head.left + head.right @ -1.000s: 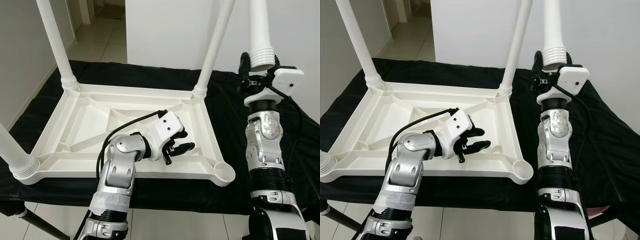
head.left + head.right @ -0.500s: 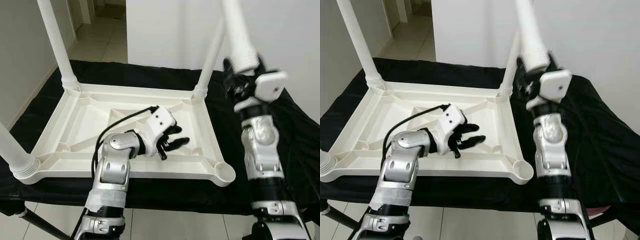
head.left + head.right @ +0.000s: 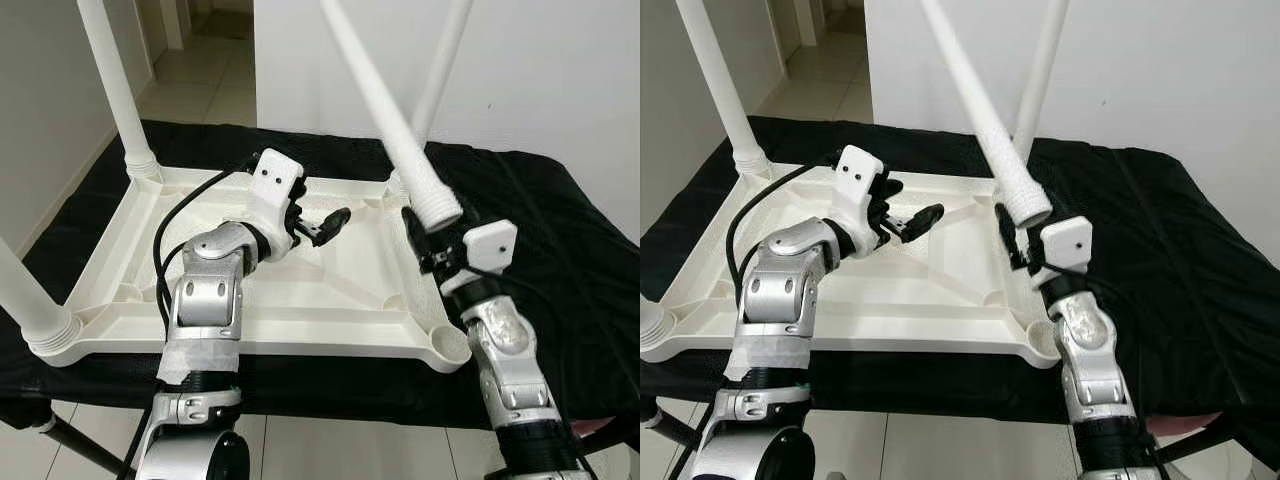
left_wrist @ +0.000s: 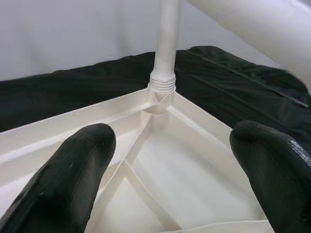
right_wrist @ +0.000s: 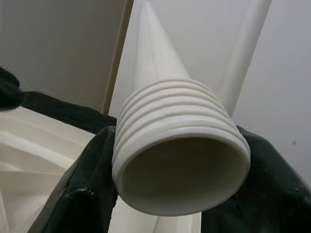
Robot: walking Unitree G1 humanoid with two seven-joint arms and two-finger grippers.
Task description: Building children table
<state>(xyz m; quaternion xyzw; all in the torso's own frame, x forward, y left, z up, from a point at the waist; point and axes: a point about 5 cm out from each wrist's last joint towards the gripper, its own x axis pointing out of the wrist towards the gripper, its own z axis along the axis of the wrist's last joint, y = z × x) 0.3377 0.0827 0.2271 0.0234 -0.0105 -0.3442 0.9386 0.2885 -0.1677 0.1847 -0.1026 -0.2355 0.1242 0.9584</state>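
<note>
The white plastic tabletop [image 3: 150,250] lies upside down on a black-covered surface. Three white legs stand in its corners: far left [image 3: 112,90], far right [image 3: 443,60] and near left [image 3: 25,295]. The near right socket [image 3: 447,345] holds nothing. My right gripper [image 3: 432,245] is shut on the threaded end of a fourth leg [image 3: 385,120], which leans up and to the left above that corner; the wrist view shows its hollow ribbed end [image 5: 180,145] between the black fingers [image 5: 82,194]. My left gripper [image 3: 325,222] hovers open over the tabletop's far middle, its fingers [image 4: 68,179] wide apart.
The black cloth [image 3: 540,220] covers the surface to the right of the tabletop. A white wall stands behind, and a tiled doorway [image 3: 200,70] opens at the far left. The front edge of the surface runs just below the tabletop.
My right arm has come down and tipped the leg leftward, bringing its threaded end low near the near right corner. My left gripper rose from the tabletop's near side toward its far middle.
</note>
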